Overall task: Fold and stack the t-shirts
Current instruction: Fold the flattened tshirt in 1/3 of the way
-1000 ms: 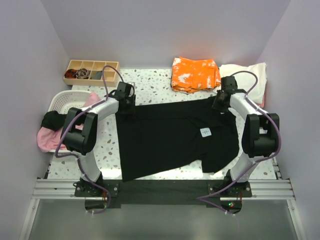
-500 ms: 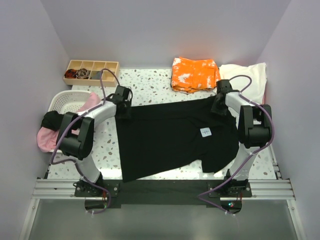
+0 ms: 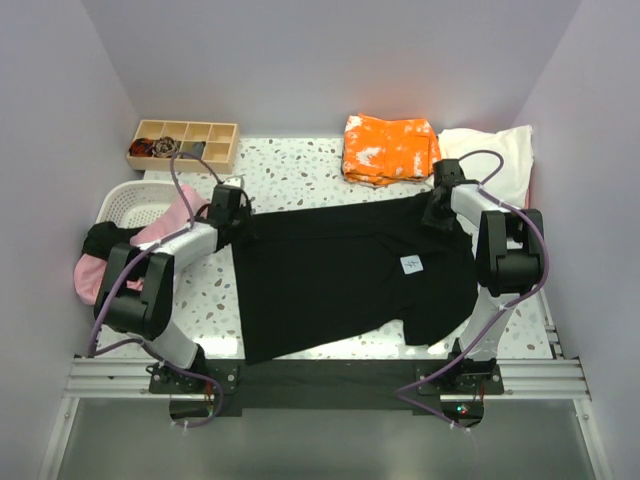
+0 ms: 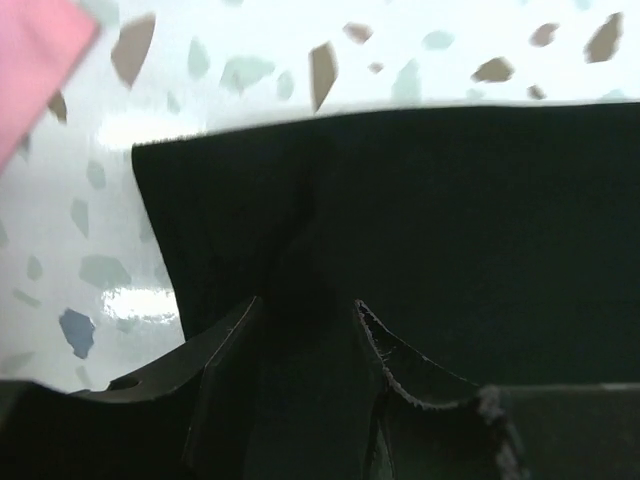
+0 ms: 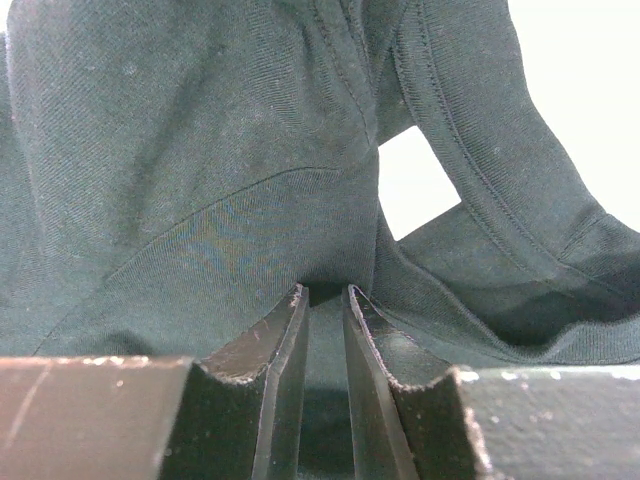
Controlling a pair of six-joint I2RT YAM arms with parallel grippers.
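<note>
Black t-shirt (image 3: 340, 275) lies spread, right gripper (image 5: 322, 298) apparently pinching its cloth.

Plain pale lilac walls (image 3: 300, 60) close in the worktop (image 3: 300, 175) on three sides, at 9, 12 and 3 o'clock. The worktop is white terrazzo flecked with grey and brown chips, glossy under overhead light. An aluminium rail (image 3: 320, 378) runs along its 6 o'clock edge.

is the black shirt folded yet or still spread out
Mostly spread: the black shirt lies flat across the table, with only its right side doubled over near the white label.
</note>
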